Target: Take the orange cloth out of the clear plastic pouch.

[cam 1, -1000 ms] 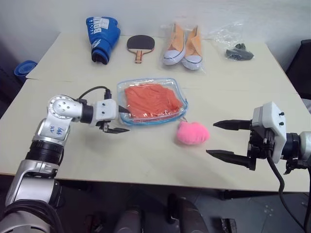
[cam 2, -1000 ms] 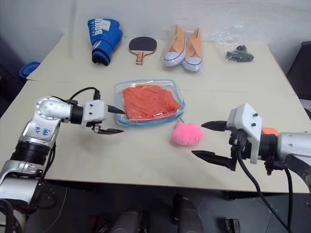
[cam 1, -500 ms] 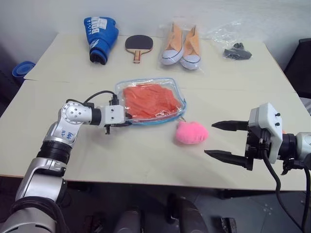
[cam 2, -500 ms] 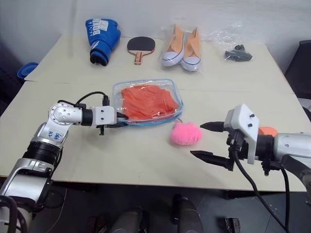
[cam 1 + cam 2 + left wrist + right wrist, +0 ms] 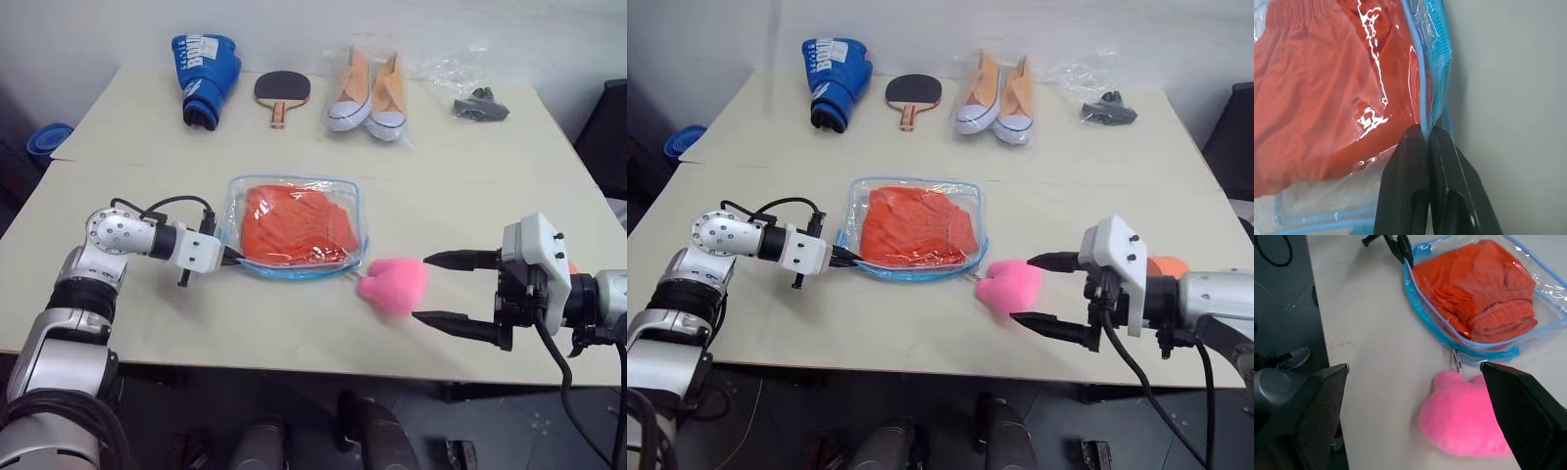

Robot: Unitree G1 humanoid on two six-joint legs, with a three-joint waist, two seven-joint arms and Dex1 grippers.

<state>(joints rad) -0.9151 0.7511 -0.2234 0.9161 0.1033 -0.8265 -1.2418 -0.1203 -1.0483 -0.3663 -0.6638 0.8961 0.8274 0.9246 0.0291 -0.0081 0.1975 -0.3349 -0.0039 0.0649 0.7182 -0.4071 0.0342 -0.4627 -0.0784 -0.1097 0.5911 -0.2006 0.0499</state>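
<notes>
Pale worktop [image 5: 294,323]; orange cloth [image 5: 292,223] sealed inside clear plastic pouch [image 5: 345,191] at centre. Left tool [image 5: 1426,142] pinched shut on pouch's blue edge, anchoring. Right tool [image 5: 437,289] spread wide, empty, near pink plush [image 5: 394,284]. Next, probably: unzip, reach in.

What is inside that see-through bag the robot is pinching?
Inside the clear plastic pouch lies the orange cloth, bunched and folded. The left gripper pinches the pouch's blue edge. Anything beneath the cloth is covered.
</notes>
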